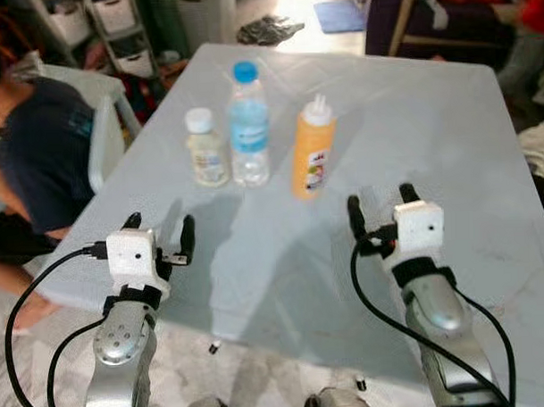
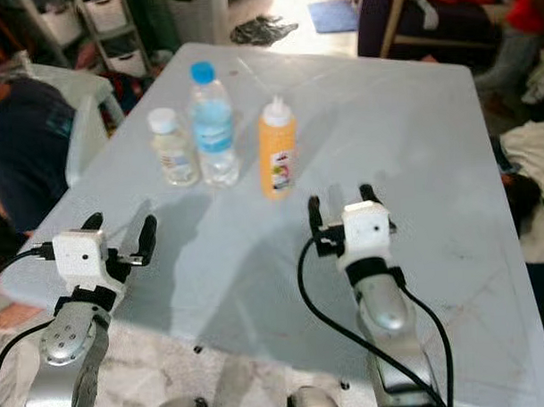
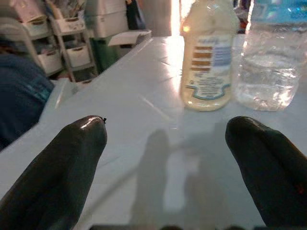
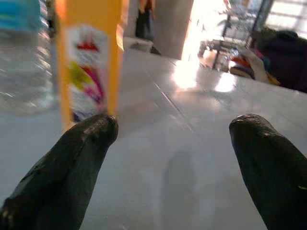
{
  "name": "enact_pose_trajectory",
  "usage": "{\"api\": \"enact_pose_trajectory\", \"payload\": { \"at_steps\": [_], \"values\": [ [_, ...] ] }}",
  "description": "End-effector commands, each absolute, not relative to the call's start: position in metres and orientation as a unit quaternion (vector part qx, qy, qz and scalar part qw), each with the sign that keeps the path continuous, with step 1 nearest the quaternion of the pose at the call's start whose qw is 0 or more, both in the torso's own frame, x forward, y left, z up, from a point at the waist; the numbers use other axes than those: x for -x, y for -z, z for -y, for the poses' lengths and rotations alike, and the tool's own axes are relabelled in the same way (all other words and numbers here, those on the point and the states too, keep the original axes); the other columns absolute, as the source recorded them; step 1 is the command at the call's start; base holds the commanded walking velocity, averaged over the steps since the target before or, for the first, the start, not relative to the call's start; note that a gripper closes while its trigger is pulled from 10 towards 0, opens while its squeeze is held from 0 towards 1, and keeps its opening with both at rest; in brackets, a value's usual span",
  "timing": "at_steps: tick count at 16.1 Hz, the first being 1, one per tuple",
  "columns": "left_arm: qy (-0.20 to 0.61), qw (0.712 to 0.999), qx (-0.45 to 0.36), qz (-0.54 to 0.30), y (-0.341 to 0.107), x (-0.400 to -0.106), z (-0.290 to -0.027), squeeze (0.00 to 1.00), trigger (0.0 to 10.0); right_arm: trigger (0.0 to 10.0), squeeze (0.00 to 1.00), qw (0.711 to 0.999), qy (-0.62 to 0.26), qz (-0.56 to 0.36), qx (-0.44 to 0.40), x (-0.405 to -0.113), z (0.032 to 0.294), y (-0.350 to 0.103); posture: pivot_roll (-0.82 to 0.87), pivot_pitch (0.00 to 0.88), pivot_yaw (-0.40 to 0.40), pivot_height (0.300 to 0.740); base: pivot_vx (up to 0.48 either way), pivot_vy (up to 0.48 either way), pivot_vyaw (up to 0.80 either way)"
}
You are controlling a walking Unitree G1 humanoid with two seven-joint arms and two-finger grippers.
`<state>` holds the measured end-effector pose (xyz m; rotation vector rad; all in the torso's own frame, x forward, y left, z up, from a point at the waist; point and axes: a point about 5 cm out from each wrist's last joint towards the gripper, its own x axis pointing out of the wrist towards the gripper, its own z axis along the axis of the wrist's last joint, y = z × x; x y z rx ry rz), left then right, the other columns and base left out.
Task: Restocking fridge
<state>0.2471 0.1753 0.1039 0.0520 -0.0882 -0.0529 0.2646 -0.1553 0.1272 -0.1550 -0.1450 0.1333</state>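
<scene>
Three containers stand in a row on the pale grey table [image 1: 448, 135]: a small white-capped jar of cream sauce [image 1: 205, 148], a clear water bottle [image 1: 248, 125] with a blue cap and label, and an orange squeeze bottle [image 1: 312, 148] with a white nozzle. My left gripper [image 1: 159, 232] hovers open over the near left part of the table, short of the jar [image 3: 208, 52] and water bottle [image 3: 271, 57]. My right gripper [image 1: 379, 207] is open too, just near and right of the orange bottle [image 4: 91, 57]. Neither holds anything.
A person in a dark shirt [image 1: 38, 158] sits at the table's left side beside a white chair [image 1: 99, 120]. Storage shelves [image 1: 114, 30] stand at the back left, a dark sofa [image 1: 444, 19] at the back right. The table's near edge runs just below my wrists.
</scene>
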Motion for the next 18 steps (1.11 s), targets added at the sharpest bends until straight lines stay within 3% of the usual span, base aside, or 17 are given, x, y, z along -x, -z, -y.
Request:
{"api": "enact_pose_trajectory", "payload": {
  "at_steps": [1,10,17,18],
  "values": [
    [0.019,0.999,-0.031,0.039,-0.103,-0.247,-0.180,0.00,10.0,10.0,0.00,0.991,-0.077,0.078,0.081,-0.268,0.154,-0.129,-0.03,0.119,0.026,0.740,0.000,0.000,0.00],
    [0.019,0.998,-0.035,0.042,-0.104,-0.248,-0.179,0.00,10.0,10.0,0.00,0.976,-0.145,0.126,0.101,-0.310,0.159,-0.164,-0.01,0.124,0.032,0.740,0.000,0.000,0.00],
    [0.017,0.998,-0.044,0.043,-0.106,-0.250,-0.184,0.00,10.0,10.0,0.01,0.962,-0.198,0.154,0.111,-0.321,0.146,-0.175,-0.01,0.129,0.044,0.740,0.000,0.000,0.00],
    [0.018,0.998,-0.044,0.043,-0.106,-0.250,-0.183,0.00,10.0,10.0,0.81,0.961,-0.197,0.159,0.113,-0.322,0.145,-0.177,-0.01,0.129,0.045,0.740,0.000,0.000,0.00]
  ]
}}
